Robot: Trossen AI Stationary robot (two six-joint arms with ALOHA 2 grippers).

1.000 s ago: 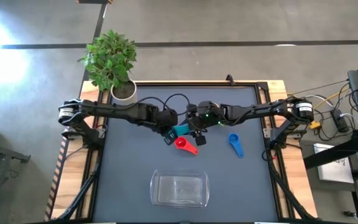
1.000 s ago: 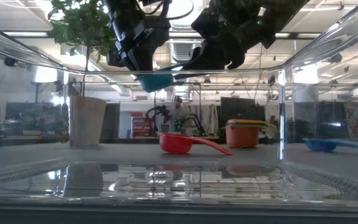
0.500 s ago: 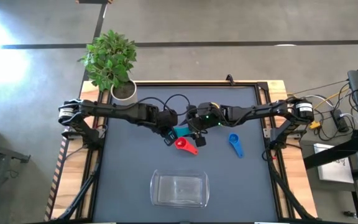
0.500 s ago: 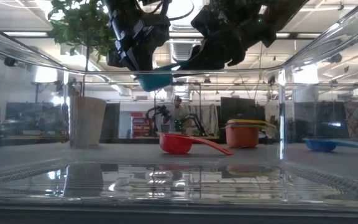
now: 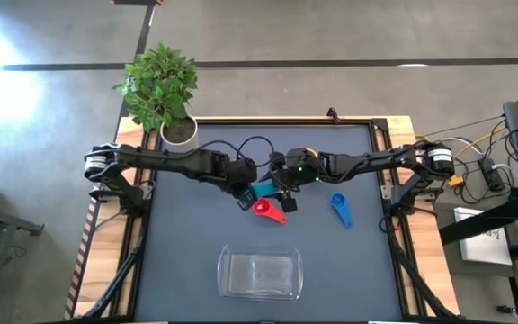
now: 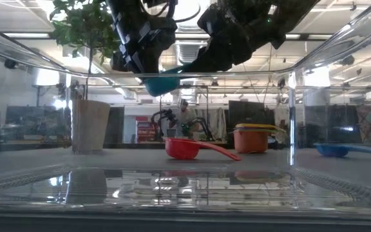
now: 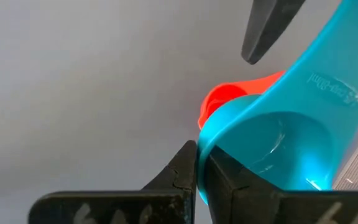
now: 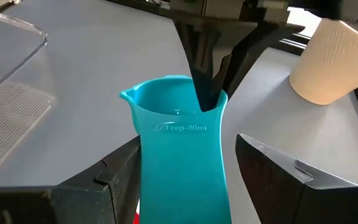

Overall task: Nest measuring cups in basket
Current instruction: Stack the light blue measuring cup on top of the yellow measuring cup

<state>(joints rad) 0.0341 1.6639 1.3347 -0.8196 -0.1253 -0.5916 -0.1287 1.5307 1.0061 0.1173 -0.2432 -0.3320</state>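
Teal cup (image 5: 263,189) hangs above mid-worktop, its rim pinched by the left tool (image 5: 244,195); the right tool (image 5: 283,192) stands spread around its handle. Handover looks underway: the right must clamp before the left releases, then carry it to the near basket (image 5: 260,274).

Green leafy plant (image 5: 161,84) in a white pot (image 5: 180,132) at the far left corner of the dark surface (image 5: 187,243), wooden edge strips (image 5: 91,236) alongside, grey floor (image 5: 331,36) beyond, cables (image 5: 484,166) at right.
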